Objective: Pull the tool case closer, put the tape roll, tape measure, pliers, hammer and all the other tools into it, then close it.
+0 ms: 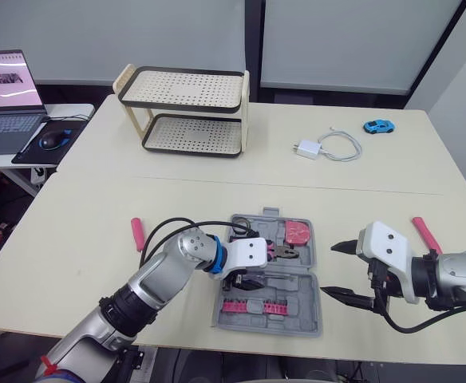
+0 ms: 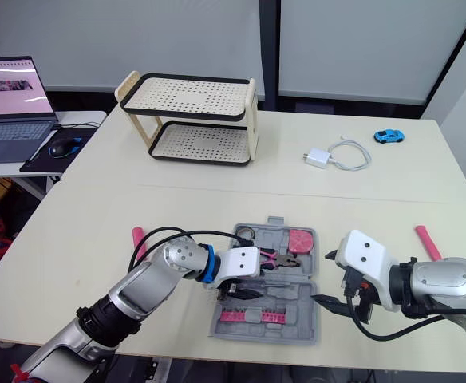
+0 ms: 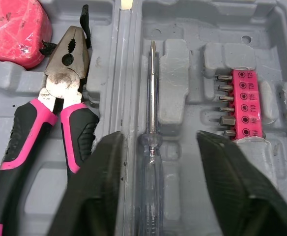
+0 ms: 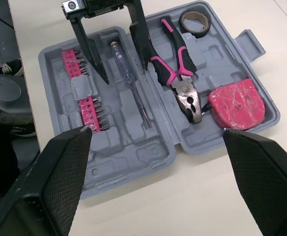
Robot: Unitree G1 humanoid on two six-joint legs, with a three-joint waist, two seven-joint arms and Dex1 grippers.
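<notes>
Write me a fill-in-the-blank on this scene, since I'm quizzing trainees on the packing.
1. The tool case lies ___, not shut, on the table.
2. The pliers have black and ___ handles.
3. The left gripper hangs open over a clear-handled ___.
4. The toy car is ___.
Missing: open; pink; screwdriver; blue.

Matt grey plastic tool case (image 4: 148, 157), clear-handled metal screwdriver (image 4: 131, 83), scuffed steel pliers (image 4: 181, 81) with rubbery pink-black grips

The left hand (image 3: 158, 141) stands over the tool case's (image 1: 297, 319) near half, flanking the screwdriver (image 4: 133, 93).
</notes>
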